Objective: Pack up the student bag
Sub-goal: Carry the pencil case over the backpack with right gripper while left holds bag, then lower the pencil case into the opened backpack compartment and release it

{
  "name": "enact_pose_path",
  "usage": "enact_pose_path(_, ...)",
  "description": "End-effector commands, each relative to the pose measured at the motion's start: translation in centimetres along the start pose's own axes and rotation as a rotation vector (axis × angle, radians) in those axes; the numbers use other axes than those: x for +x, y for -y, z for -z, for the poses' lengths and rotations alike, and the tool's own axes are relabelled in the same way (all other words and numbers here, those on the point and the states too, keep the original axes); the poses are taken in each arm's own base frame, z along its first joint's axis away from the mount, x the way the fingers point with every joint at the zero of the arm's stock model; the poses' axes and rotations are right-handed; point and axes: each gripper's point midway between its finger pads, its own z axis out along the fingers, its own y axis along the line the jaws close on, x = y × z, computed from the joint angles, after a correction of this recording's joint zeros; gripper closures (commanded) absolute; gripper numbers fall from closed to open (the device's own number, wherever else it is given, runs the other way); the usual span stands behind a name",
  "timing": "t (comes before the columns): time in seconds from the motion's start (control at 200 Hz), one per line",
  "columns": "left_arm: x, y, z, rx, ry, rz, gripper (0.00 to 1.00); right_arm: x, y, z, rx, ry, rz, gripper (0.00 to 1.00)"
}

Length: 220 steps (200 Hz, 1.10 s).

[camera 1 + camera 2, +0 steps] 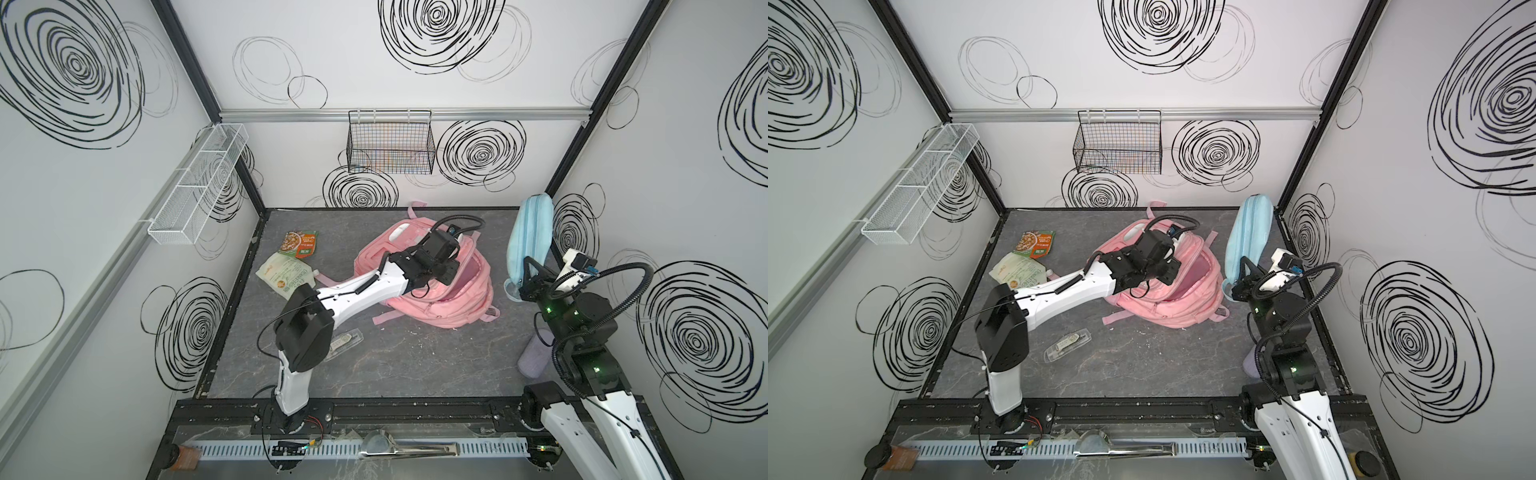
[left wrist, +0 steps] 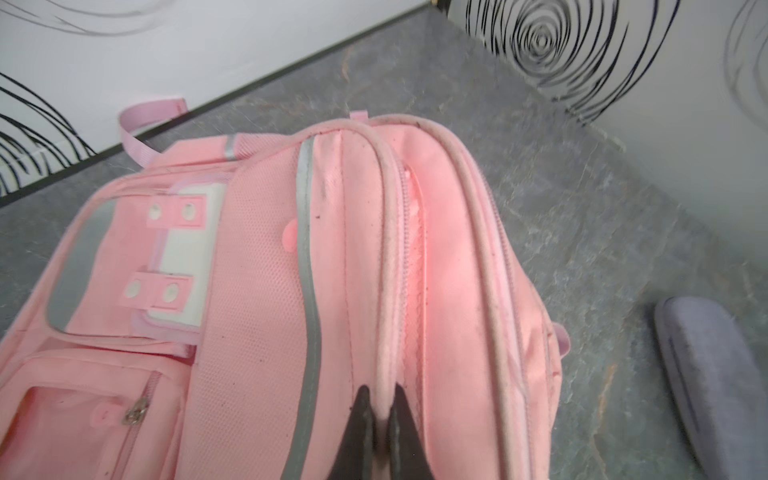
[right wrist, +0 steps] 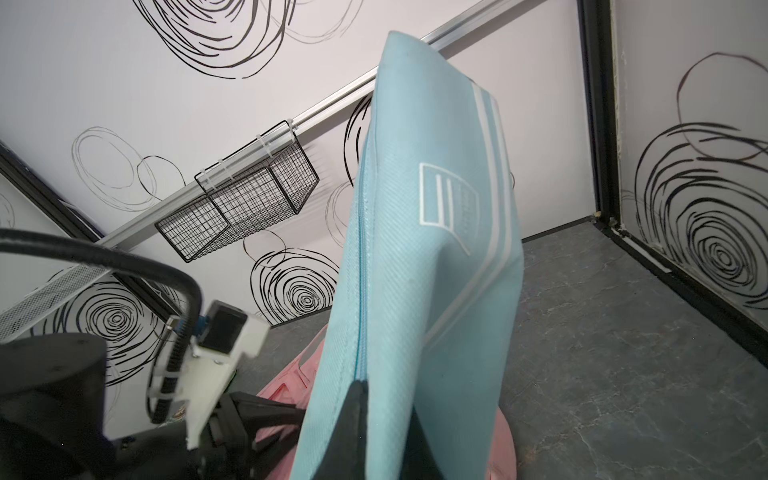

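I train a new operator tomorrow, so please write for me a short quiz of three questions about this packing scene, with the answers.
1. Multiple choice: what does the right gripper hold? A) a light blue zip pouch B) a water bottle C) nothing
2. True or false: the left gripper hangs open above the pink backpack.
3. Fill in: the black wire basket hangs on the ___ wall.

Key: 1 A. 2 False: it is shut on the piped edge beside the backpack's zip. 3 back.

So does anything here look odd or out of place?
The blue pouch sticks up on end, pinched by the right hand. The backpack lies slumped with its zip open, the left hand pinching the rim.
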Motion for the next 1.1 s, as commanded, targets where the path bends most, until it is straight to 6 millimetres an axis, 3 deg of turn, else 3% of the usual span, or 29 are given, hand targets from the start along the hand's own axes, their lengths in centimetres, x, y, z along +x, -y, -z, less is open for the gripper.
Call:
enact_pose_path(0.0, -7.2, 1.6, 4.8, 0.144, 0.26, 0.093, 1.0, 0.6, -1.1, -0.6, -0.092, 0.001, -0.126, 1.0)
enact_pose_path(0.19, -8.3, 1.5, 6.8, 0.271, 0.334, 0.189, 1.0, 4.4, -1.6, -2.1, -0.191, -0.091, -0.327, 1.0)
enact_pose_path(0.655, -9.8, 2.2, 8.1, 0.361, 0.404, 0.248, 1.0, 10.7, 0.0, -3.2, -0.17, -0.219, -0.607, 1.0)
enact_pose_path(0.805, -10.0, 3.6, 8.5, 0.408, 0.41, 0.215, 1.0, 13.5, -1.6, -4.9, -0.182, -0.363, -0.614, 1.0)
enact_pose_path(0.956, -10.0, 4.5, 8.6, 0.455, 0.403, 0.198, 1.0, 15.2, -5.5, -6.8, -0.287, -0.484, -0.583, 1.0)
enact_pose_path(1.096, -10.1, 5.3, 8.6, 0.497, 0.382, 0.188, 1.0, 17.1, -7.1, -8.9, -0.335, -0.587, -0.531, 1.0)
